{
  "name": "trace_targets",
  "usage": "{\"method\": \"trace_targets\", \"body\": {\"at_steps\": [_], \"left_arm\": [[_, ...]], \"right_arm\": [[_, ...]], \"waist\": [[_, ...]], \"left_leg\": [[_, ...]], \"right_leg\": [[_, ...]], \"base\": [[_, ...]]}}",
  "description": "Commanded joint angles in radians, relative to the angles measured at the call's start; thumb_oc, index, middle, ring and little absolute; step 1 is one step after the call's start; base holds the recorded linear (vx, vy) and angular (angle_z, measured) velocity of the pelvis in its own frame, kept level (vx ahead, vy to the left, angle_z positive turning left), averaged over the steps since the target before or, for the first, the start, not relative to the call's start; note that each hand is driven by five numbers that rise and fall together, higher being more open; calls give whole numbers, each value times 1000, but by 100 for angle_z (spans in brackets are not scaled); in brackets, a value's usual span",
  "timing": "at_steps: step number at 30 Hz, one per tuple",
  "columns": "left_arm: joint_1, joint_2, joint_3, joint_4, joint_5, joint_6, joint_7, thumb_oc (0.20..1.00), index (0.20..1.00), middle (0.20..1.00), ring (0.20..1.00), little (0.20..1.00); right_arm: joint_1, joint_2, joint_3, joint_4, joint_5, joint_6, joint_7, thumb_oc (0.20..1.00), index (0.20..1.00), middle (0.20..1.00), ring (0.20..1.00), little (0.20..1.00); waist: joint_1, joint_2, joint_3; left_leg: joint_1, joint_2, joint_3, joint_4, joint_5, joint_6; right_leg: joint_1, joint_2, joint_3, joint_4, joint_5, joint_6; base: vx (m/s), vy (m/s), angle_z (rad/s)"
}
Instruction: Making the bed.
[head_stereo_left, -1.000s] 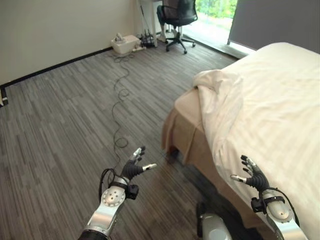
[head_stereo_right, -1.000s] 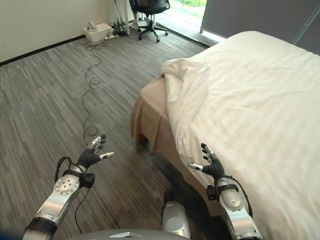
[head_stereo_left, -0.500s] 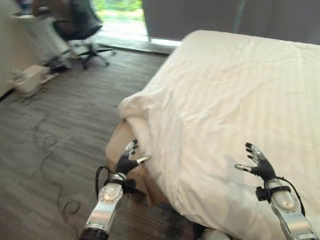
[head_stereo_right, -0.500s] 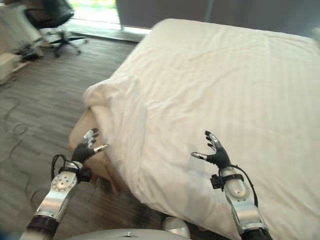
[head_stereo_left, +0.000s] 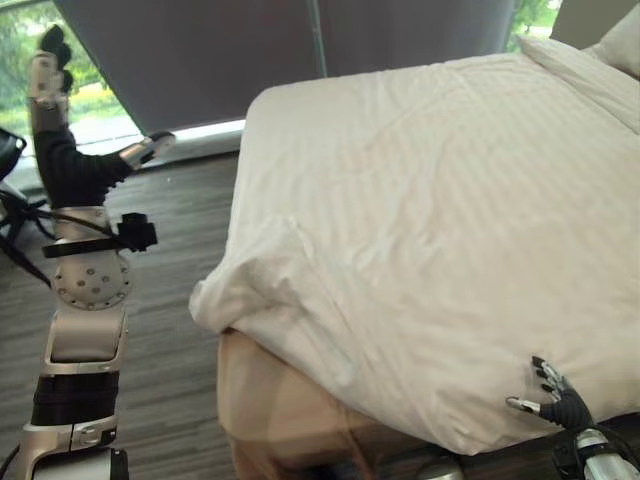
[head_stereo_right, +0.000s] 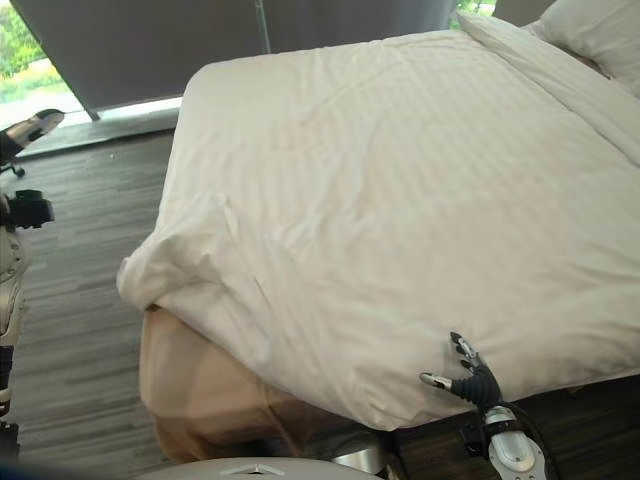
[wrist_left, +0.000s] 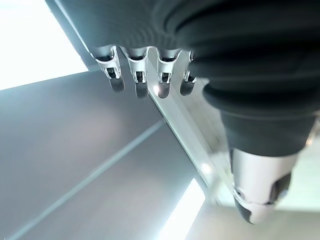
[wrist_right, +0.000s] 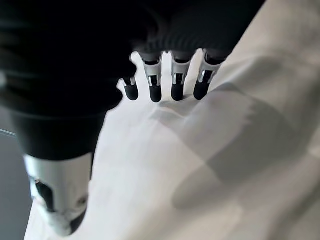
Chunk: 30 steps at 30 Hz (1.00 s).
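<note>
A white striped duvet (head_stereo_left: 430, 200) covers the bed. Its near left corner (head_stereo_left: 250, 290) is bunched and folded back, baring the tan bed base (head_stereo_left: 290, 420) below it. My left hand (head_stereo_left: 72, 170) is raised high at the far left, away from the bed, open with straight fingers (wrist_left: 142, 82) and holding nothing. My right hand (head_stereo_left: 560, 400) hangs low at the duvet's near edge, open, with its fingers (wrist_right: 155, 90) spread just over the white cloth (wrist_right: 200, 165) and not gripping it.
White pillows (head_stereo_right: 595, 35) lie at the bed's far right end. A dark blind (head_stereo_left: 200, 60) covers the window wall behind the bed, with bright glass (head_stereo_left: 15, 40) at the far left. Grey wood-pattern floor (head_stereo_left: 170, 350) runs along the bed's left side.
The camera has swung right, so only the chair's edge still shows at the far left and the floor cables are out of view. My left arm has risen high at the left. My right hand has dropped to the duvet's near edge.
</note>
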Motion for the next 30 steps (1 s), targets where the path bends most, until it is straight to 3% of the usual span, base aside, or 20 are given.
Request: {"method": "trace_targets", "body": {"at_steps": [1, 4, 8, 9, 10, 11, 13, 14, 15, 17, 21, 30], "left_arm": [[-59, -26, -28, 95, 49, 30, -75, 1000, 1000, 1000, 1000, 1000], [-260, -16, -214, 301, 190, 149, -120, 1000, 1000, 1000, 1000, 1000], [-371, -36, -295, 447, 401, 232, -101, 1000, 1000, 1000, 1000, 1000], [-418, -43, -326, 559, 530, 295, -77, 1000, 1000, 1000, 1000, 1000], [-453, -44, -351, 701, 588, 338, -53, 1000, 1000, 1000, 1000, 1000], [-477, -41, -369, 762, 607, 355, -43, 1000, 1000, 1000, 1000, 1000], [-515, -17, -397, 872, 619, 372, -46, 1000, 1000, 1000, 1000, 1000], [-525, 4, -411, 925, 627, 380, -59, 1000, 1000, 1000, 1000, 1000], [-501, 11, -409, 1021, 651, 389, -73, 1000, 1000, 1000, 1000, 1000], [-478, 33, -410, 1118, 658, 387, -79, 1000, 1000, 1000, 1000, 1000], [-421, 30, -394, 1183, 668, 382, -90, 1000, 1000, 1000, 1000, 1000], [-316, 0, -363, 1224, 650, 361, -119, 1000, 1000, 1000, 1000, 1000]], "right_arm": [[-108, -74, 9, -18, -22, -28, 17, 1000, 1000, 1000, 1000, 1000], [-109, -67, 10, -32, -15, -14, 31, 1000, 1000, 1000, 1000, 1000], [-86, -47, -6, -48, -18, -15, 33, 1000, 1000, 1000, 1000, 1000], [-73, -35, -8, -58, -15, -25, 29, 1000, 1000, 1000, 1000, 1000], [-80, -31, 14, -59, -4, -36, 18, 1000, 1000, 1000, 1000, 1000], [-81, -31, 24, -60, 3, -42, 12, 1000, 1000, 1000, 1000, 1000], [-80, -30, 53, -68, 14, -52, 16, 1000, 1000, 1000, 1000, 1000], [-80, -35, 78, -57, 12, -54, 22, 1000, 1000, 1000, 1000, 1000], [-58, -26, 92, -48, 23, -52, 42, 1000, 1000, 1000, 1000, 1000], [-47, -33, 104, -46, 28, -58, 43, 1000, 1000, 1000, 1000, 1000], [-48, -51, 102, -38, 28, -59, 43, 1000, 1000, 1000, 1000, 1000], [-49, -72, 111, -32, 34, -56, 62, 1000, 1000, 1000, 1000, 1000]], "waist": [[-12, 26, -7], [-50, 28, -5], [-69, 20, -4], [-90, 13, 5], [-82, 15, 18], [-73, 18, 20], [-48, 22, 17], [-21, 22, 5], [12, -26, -27], [37, -36, -46], [48, -38, -53], [40, -20, -50]], "left_leg": [[145, 145, 15, -27, 53, -88], [158, 112, 78, -34, 20, -65], [148, 97, 114, -38, 12, -55], [141, 97, 135, -38, 5, -59], [119, 111, 172, -38, 13, -58], [104, 120, 186, -38, 18, -56], [71, 136, 222, -36, 32, -47], [66, 134, 224, -32, 12, -49], [59, 131, 252, -29, 31, -62], [70, 144, 291, -28, 40, -75], [87, 150, 285, -28, 49, -88], [98, 154, 261, -29, 62, -96]], "right_leg": [[-59, 78, -7, 13, 44, -6], [-96, 50, 6, 24, 81, 31], [-134, 33, 6, 32, 134, 54], [-171, 26, 5, 40, 208, 56], [-217, 14, -46, 46, 237, 56], [-228, 12, -99, 66, 221, 56], [-221, 11, -221, 130, 149, 47], [-179, 11, -270, 147, 102, 47], [-129, 10, -281, 85, 150, 56], [-110, 3, -307, 19, 176, 56], [-74, 11, -341, -35, 170, 56], [-59, 24, -347, -39, 126, 54]], "base": [[50, 86, -36], [91, 174, -52], [24, 67, -39], [-122, 9, -58], [-198, 5, -85], [-257, 53, -148], [-188, 99, -156], [-92, -19, -60], [-24, -40, -92], [37, -122, -69], [62, -40, -22], [13, -24, 10]]}}
